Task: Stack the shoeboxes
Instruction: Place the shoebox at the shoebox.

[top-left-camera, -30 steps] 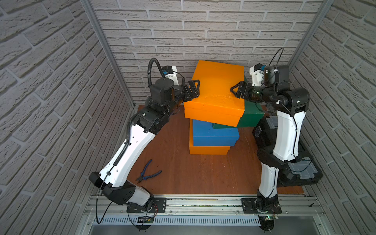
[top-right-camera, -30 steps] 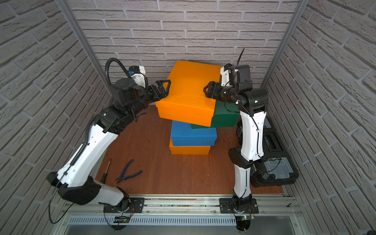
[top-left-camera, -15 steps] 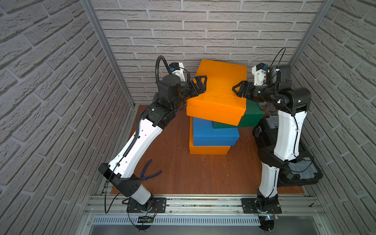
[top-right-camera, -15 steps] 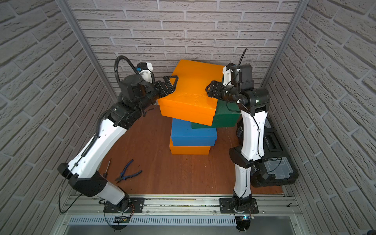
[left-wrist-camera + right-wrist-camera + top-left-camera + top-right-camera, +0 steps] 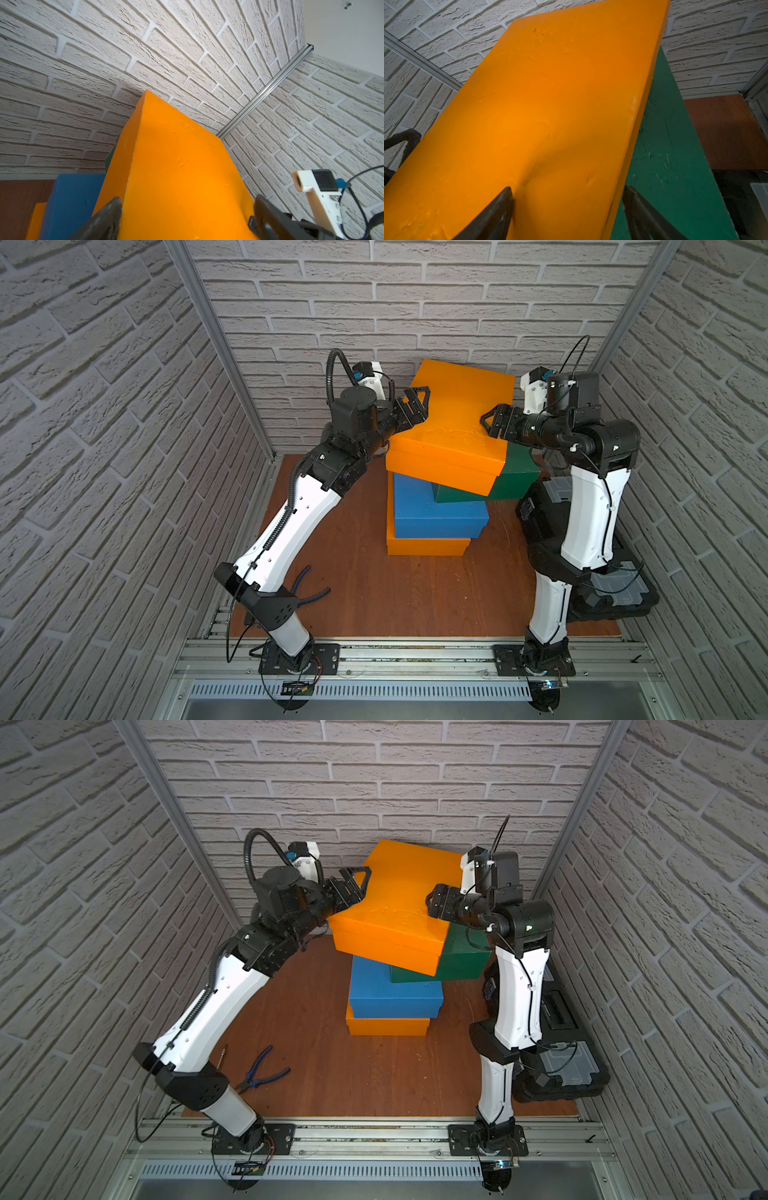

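Brown tabletop; four shoeboxes; one toolbox

Both top views look steeply down from high at the front onto the whole desk, facing the back wall. Each wrist view looks close-up across the upper orange shoebox, shared by all views.

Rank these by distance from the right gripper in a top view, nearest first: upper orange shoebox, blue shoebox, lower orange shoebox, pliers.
From the right gripper:
1. upper orange shoebox, beside it, stack top
2. blue shoebox, lower, mid-stack
3. lower orange shoebox, stack bottom
4. pliers, far front left
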{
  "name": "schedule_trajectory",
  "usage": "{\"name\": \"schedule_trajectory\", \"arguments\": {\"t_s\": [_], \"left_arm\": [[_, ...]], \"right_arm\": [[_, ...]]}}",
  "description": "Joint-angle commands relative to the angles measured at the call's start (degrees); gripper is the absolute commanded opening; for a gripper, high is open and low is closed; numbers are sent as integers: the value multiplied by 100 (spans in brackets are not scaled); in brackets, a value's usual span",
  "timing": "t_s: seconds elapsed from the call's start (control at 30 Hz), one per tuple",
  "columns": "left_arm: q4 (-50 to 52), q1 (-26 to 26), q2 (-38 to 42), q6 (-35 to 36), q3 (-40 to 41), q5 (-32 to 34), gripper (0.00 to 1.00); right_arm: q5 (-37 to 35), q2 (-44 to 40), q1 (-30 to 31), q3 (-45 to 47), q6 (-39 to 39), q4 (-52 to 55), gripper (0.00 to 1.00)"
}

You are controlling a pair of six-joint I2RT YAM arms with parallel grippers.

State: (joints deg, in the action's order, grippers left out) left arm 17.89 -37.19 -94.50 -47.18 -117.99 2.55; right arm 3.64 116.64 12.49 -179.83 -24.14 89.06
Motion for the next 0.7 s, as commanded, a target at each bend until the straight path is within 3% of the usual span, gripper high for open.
{"name": "schedule_trajectory", "arguments": {"t_s": [0.0, 0.67], "left_arm": [[-323, -94, -124, -72, -233, -109, 98], [-201, -130, -188, 84, -452, 44, 98]], "right_arm": [[25, -79, -106, -150, 198, 209, 84], [356, -291, -619, -148, 312, 175, 88]]}}
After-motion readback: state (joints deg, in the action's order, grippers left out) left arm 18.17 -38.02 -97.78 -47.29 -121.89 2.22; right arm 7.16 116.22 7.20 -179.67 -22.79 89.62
